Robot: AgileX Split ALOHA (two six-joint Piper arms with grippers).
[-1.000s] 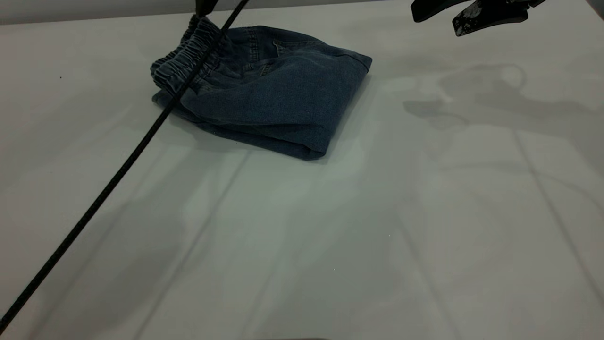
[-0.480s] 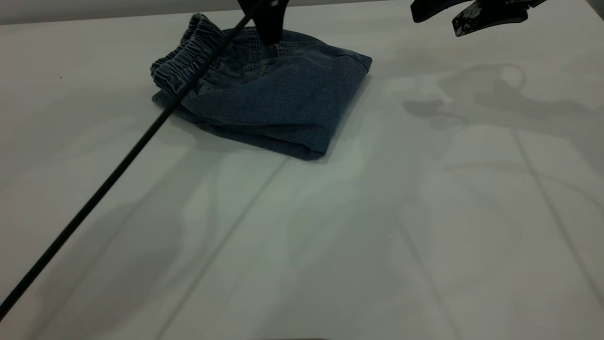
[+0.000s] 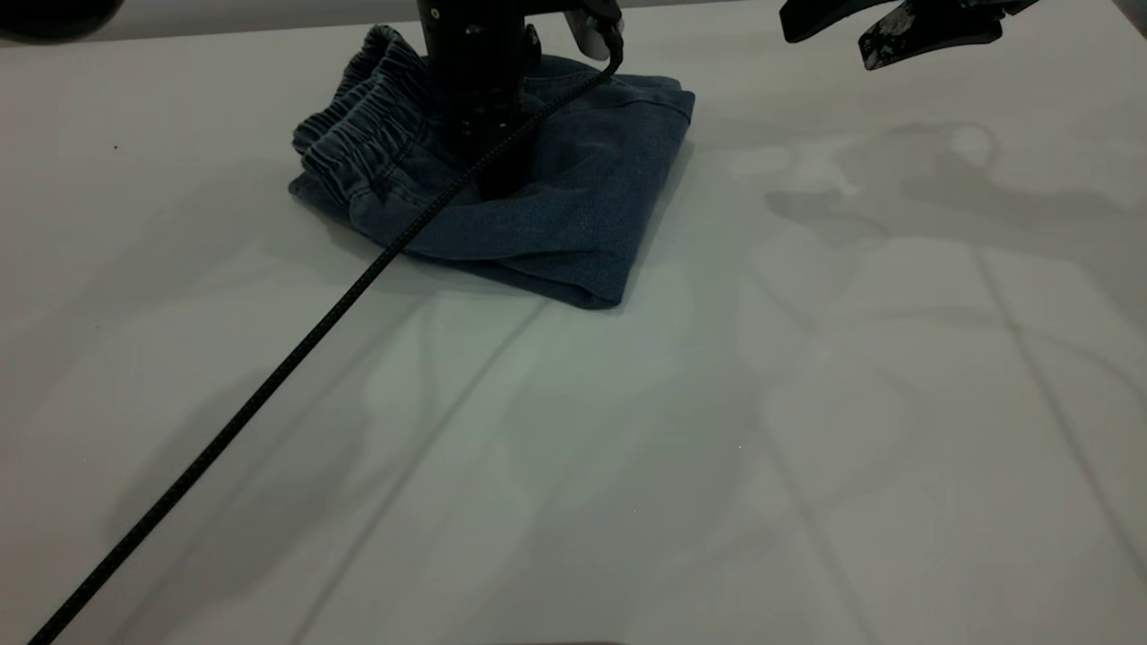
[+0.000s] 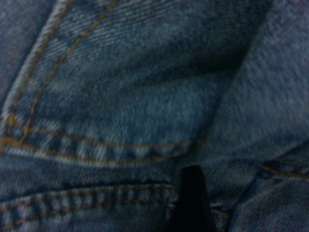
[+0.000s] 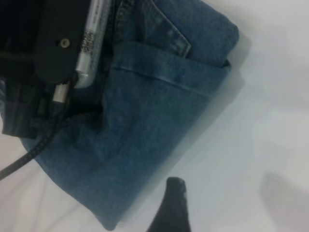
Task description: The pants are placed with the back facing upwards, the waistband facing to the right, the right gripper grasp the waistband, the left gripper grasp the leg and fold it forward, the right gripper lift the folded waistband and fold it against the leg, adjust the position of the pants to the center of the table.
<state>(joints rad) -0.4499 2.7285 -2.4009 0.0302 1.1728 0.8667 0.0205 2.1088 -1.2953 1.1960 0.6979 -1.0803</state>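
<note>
surface point(image 3: 627, 466): bare and pale up front | pants point(image 3: 573, 206): folded in a small pile, far left part | left tool point(image 3: 497, 184): pressing down on pants, grip cannot tell | right tool point(image 3: 860, 31): far right, up high, spread apart

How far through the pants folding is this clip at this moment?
Both folds look done: the pants lie as a compact bundle, elastic waistband on top at its left. In hand: the left gripper is down on the bundle's middle, apparently pressing or about to shift it. The right gripper hangs clear at upper right. Left: the bundle sits towards the far side of the table, so centring remains.
</note>
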